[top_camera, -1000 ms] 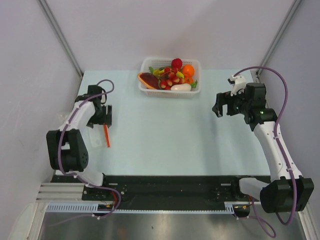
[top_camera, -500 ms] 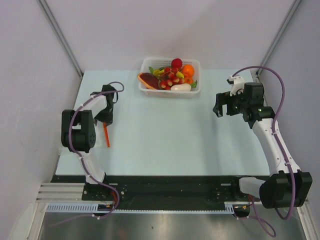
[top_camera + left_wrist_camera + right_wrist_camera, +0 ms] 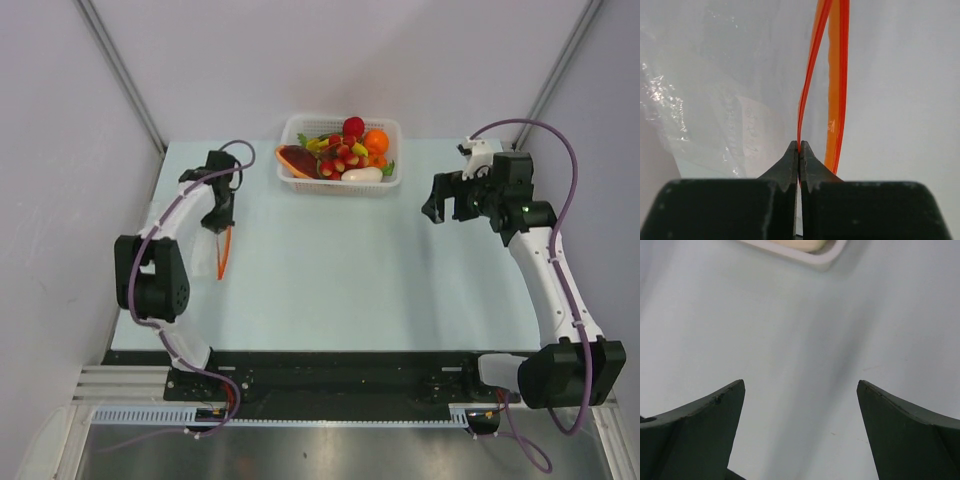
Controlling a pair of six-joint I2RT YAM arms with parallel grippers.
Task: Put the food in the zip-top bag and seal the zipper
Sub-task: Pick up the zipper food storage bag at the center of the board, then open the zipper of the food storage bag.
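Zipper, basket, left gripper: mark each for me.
zipper (image 3: 838, 75), left wrist view, on its wide orange band.
basket (image 3: 335, 186), top external view, on its near white wall.
left gripper (image 3: 799, 148), left wrist view, where the closed fingertips meet.

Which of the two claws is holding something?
The left gripper, shut on the orange-red zipper; the right gripper gapes open, empty.

Nothing can be read for certain. In the left wrist view, faint grey lettering shows on the clear zip-top bag (image 3: 740, 120), too blurred to make out. A tiny mark on the orange zipper (image 3: 831, 125) is also illegible.
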